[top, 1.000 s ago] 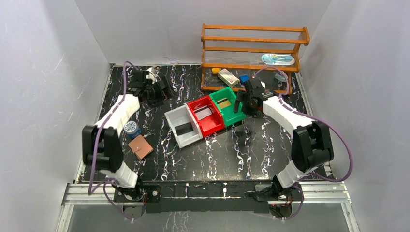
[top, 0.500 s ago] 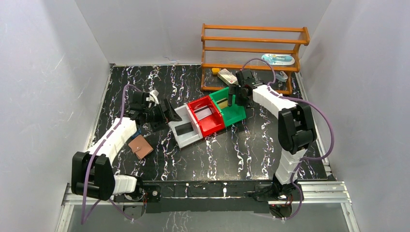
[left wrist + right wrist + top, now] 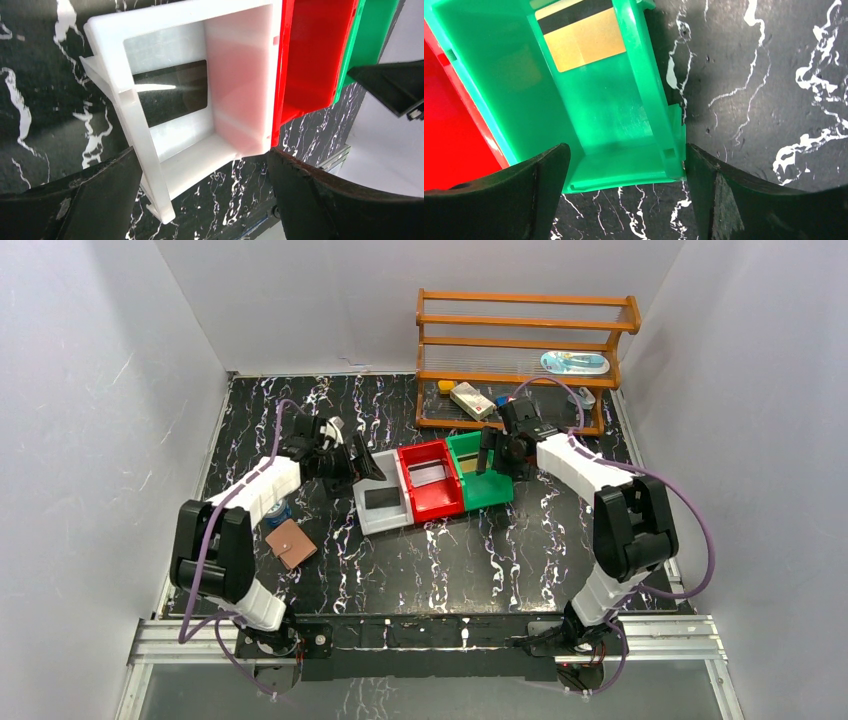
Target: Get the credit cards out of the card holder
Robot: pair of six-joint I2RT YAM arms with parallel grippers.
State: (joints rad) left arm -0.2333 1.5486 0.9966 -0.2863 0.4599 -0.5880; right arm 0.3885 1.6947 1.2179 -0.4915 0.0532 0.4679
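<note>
Overhead, the card holder [image 3: 290, 543] lay folded shut on the table [image 3: 500, 550] beside the left arm, well apart from three bins standing side by side. The white bin [image 3: 388, 521] held a dark card [image 3: 380, 498], the red bin [image 3: 441, 503] a grey card [image 3: 428, 473], and the green bin [image 3: 491, 490] a gold card [image 3: 465, 452]. The left fingers [image 3: 366, 466] were at the white bin's outer end, and the right fingers [image 3: 487, 452] were at the green bin's.

From the left wrist, the fingers stood wide apart, one on each side of the white bin's near end and close against its walls. Whether they squeezed it I could not tell.

From the right wrist, the fingers flanked the green bin's near end in the same way, their grip equally unclear. The gold card, with a black stripe, lay at the far end.
</note>
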